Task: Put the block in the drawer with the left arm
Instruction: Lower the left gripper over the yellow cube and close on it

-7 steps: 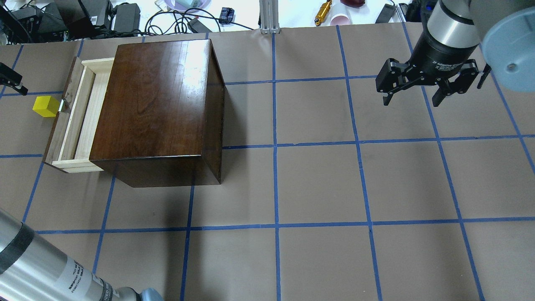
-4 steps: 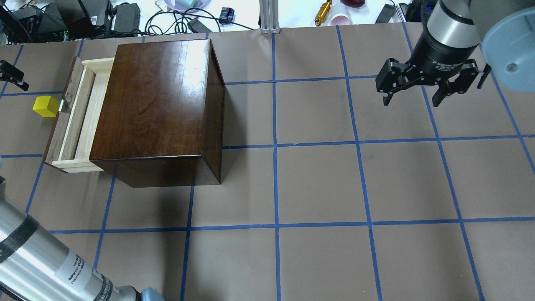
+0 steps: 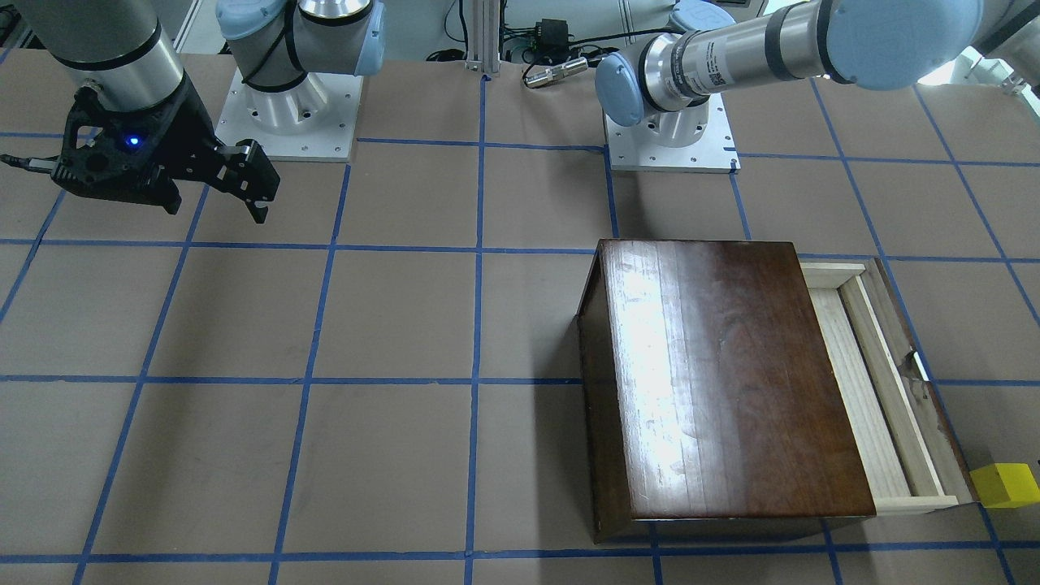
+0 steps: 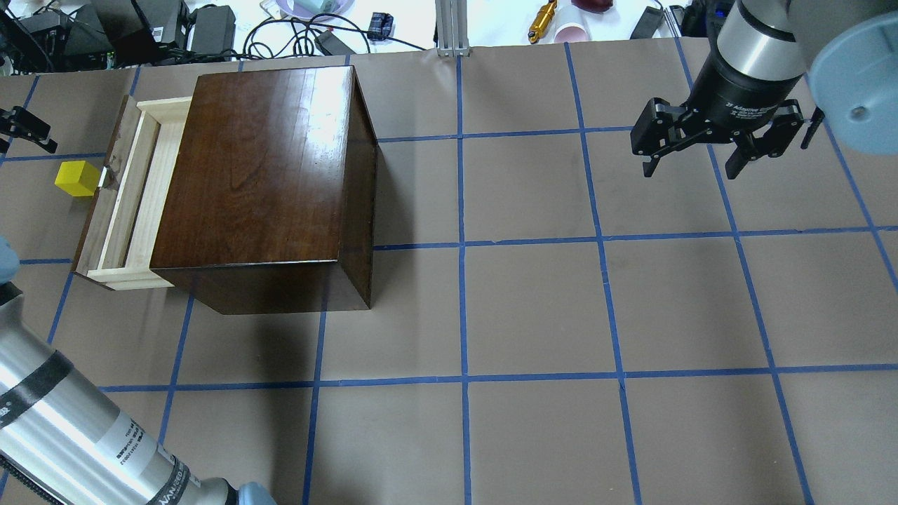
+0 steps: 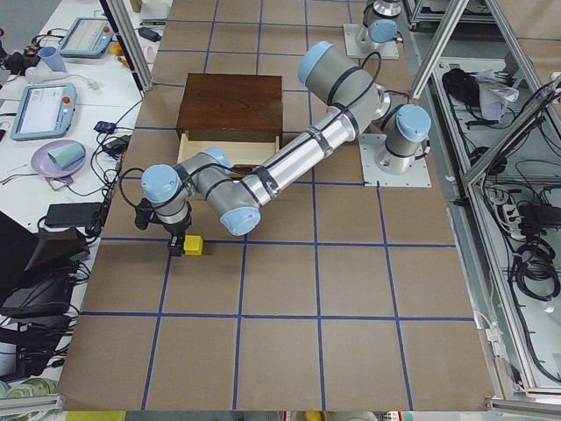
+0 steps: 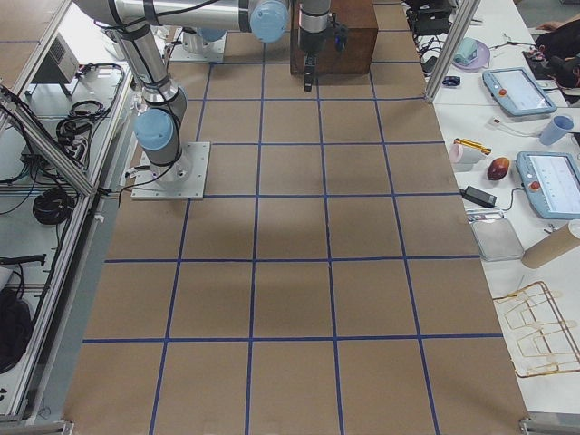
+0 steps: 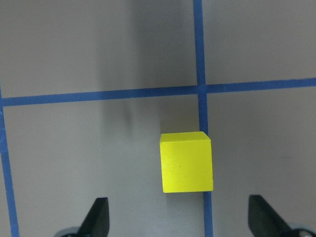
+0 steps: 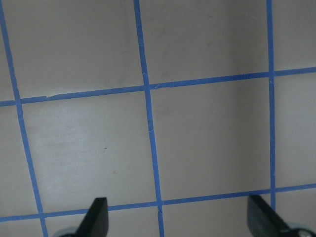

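Note:
The yellow block (image 4: 77, 178) sits on the table just outside the dark front panel of the open drawer (image 4: 130, 193), which is pulled out of the dark brown box (image 4: 266, 175). In the left wrist view my left gripper (image 7: 178, 219) is open and empty. The block (image 7: 186, 161) lies just ahead of the gap between its fingertips. In the overhead view only one finger (image 4: 27, 130) shows at the left edge. In the exterior left view the gripper (image 5: 175, 239) hangs beside the block (image 5: 192, 246). My right gripper (image 4: 694, 151) is open and empty, far to the right.
The box (image 3: 715, 382) stands on brown paper with a blue tape grid. The drawer tray (image 3: 886, 382) holds nothing. Cables, chargers and small items lie beyond the table's far edge (image 4: 280, 28). The left forearm (image 4: 77, 435) crosses the near left corner.
The left forearm has swung up along the overhead view's left edge, and the visible finger has shifted a little farther back. The block, drawer and right arm have not moved.

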{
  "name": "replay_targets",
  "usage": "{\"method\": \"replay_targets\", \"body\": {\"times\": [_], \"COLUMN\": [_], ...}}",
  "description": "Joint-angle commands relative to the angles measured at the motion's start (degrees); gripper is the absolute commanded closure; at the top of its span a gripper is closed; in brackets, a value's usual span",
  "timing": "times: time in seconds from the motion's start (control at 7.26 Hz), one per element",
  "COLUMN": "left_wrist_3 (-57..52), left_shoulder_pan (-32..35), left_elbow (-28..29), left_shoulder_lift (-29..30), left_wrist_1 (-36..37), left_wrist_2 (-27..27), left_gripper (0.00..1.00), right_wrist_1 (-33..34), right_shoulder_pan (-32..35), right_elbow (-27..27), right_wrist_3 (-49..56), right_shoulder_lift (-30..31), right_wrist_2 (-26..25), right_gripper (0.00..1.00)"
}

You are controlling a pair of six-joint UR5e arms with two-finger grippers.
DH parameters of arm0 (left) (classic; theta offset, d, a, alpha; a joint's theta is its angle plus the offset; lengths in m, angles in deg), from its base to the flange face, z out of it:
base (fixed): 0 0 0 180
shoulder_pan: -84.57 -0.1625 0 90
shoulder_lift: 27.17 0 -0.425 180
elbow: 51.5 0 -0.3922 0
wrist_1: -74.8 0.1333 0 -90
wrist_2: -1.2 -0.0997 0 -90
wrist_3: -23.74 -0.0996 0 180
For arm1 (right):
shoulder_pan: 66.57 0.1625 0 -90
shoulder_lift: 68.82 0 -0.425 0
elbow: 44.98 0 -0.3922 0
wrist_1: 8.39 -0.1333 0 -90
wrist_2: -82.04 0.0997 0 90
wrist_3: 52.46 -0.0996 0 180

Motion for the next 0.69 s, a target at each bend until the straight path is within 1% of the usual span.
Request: {"method": "replay_targets", "body": {"times": [0.0, 0.55], "left_wrist_3": [0.1, 0.3], "left_shoulder_pan": [0.3, 0.6], "left_elbow": [0.3, 0.2], "left_shoulder_lift": [1.5, 4.2], "left_wrist_1": [0.1, 2.1], "left_wrist_2": [0.6, 0.8], "left_gripper": [0.0, 0.0], "right_wrist_1": [0.0, 0.0], "right_shoulder_pan": [0.0, 0.0], "right_elbow": [0.0, 0.0], "right_wrist_3": [0.0, 0.0], "right_shoulder_lift": [0.0, 0.0], "right_wrist_2": [0.0, 0.1], "right_gripper": [0.0, 0.0]}}
